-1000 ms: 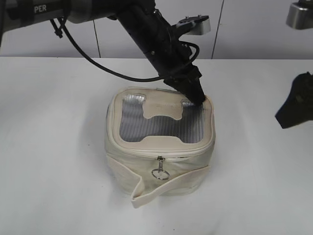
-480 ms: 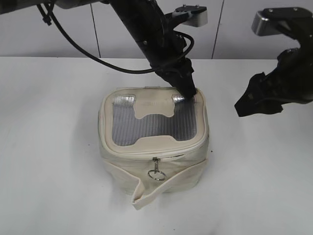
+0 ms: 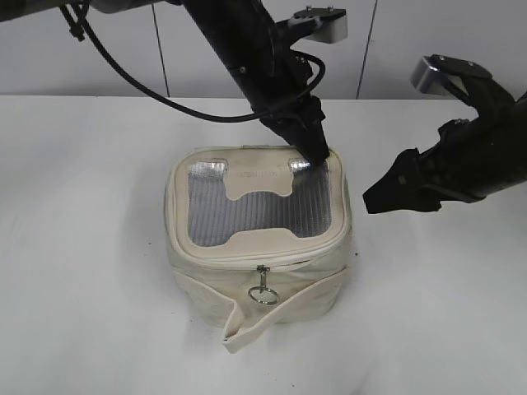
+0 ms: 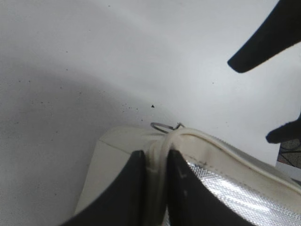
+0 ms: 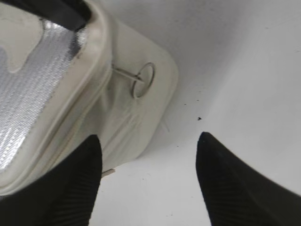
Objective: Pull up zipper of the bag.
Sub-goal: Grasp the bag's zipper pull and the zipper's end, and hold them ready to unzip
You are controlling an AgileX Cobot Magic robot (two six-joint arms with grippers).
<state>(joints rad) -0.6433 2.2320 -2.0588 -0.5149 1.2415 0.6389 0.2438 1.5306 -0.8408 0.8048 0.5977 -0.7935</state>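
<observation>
Cream fabric makes up the bag point(image 3: 259, 243), which sits upright on the white table point(image 3: 90, 247) with its flat lid facing up, grey mesh panels point(image 3: 255, 216) surrounding an H-shaped cream patch. The zipper point(image 3: 247, 257) runs round the lid edge; one silver ring pull point(image 3: 263, 292) hangs at the middle of the bag's front face, just above the loose strap point(image 3: 272, 317) that wraps the front and ends in a folded tip at the bag's lower front. A second ring pull point(image 5: 142, 78) lies on the bag's right side wall near its far corner. The left gripper point(image 4: 155, 181) is at the bag's far right lid corner, its two dark fingers point(image 4: 127, 188) pinched on the raised cream lid edge there. The right gripper point(image 5: 146, 183) hovers to the right of the bag, apart from it, its jaws spread wide with the bag's right side and that second pull between and ahead of them.
</observation>
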